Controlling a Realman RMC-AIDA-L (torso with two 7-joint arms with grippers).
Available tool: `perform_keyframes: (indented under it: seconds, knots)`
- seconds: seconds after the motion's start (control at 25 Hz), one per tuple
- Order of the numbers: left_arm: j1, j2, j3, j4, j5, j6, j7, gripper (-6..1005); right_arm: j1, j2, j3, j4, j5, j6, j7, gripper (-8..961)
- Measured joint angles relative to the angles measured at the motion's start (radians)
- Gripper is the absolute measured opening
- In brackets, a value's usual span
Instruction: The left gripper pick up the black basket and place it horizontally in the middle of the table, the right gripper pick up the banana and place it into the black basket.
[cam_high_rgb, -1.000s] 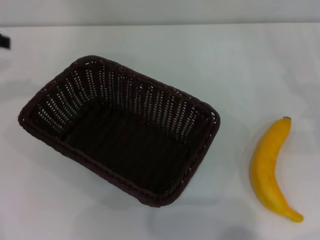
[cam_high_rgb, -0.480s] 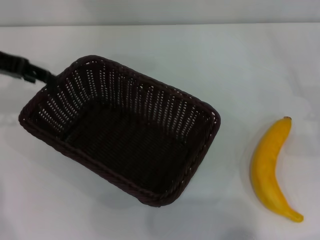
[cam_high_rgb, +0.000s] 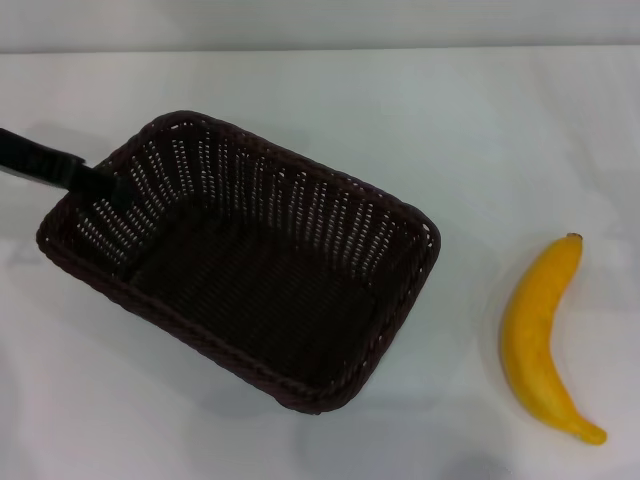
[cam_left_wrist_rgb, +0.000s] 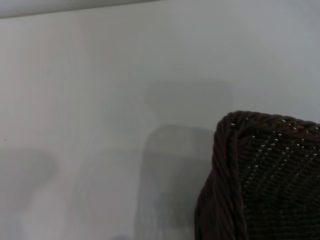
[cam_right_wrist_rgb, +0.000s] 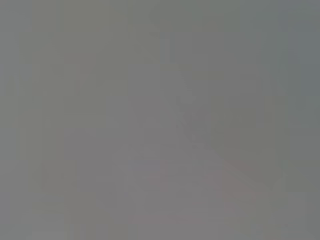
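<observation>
The black basket (cam_high_rgb: 240, 260) sits skewed on the white table (cam_high_rgb: 480, 130), left of the middle, empty. My left gripper (cam_high_rgb: 105, 187) comes in from the left edge as a thin black bar, its tip at the middle of the basket's left short side, over the rim. A rounded corner of the basket (cam_left_wrist_rgb: 260, 175) shows in the left wrist view. The banana (cam_high_rgb: 540, 335) lies on the table at the right, stem tip pointing away from me. My right gripper is out of view; the right wrist view shows only a plain grey blur.
The table's far edge (cam_high_rgb: 320, 48) runs across the top of the head view. Bare white tabletop lies between the basket and the banana and behind the basket.
My left gripper has come in from the left edge and moved right, reaching the middle of the basket's left short side. The basket and banana have not moved.
</observation>
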Motion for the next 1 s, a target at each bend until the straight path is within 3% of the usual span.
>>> perform_keyframes:
  seconds: [0.32, 0.68, 1.0]
  knots:
    - [-0.005, -0.026, 0.012, -0.023, 0.003, -0.016, 0.054, 681, 0.001, 0.000, 0.000, 0.000, -0.003, 0.004, 0.007, 858]
    - [-0.004, -0.021, 0.014, -0.017, 0.015, -0.021, 0.052, 619, 0.007, 0.000, 0.006, 0.000, 0.000, 0.003, 0.007, 857]
    - [-0.004, -0.028, 0.003, -0.015, 0.005, -0.034, 0.090, 270, 0.012, 0.000, 0.004, 0.000, 0.000, 0.002, 0.006, 857]
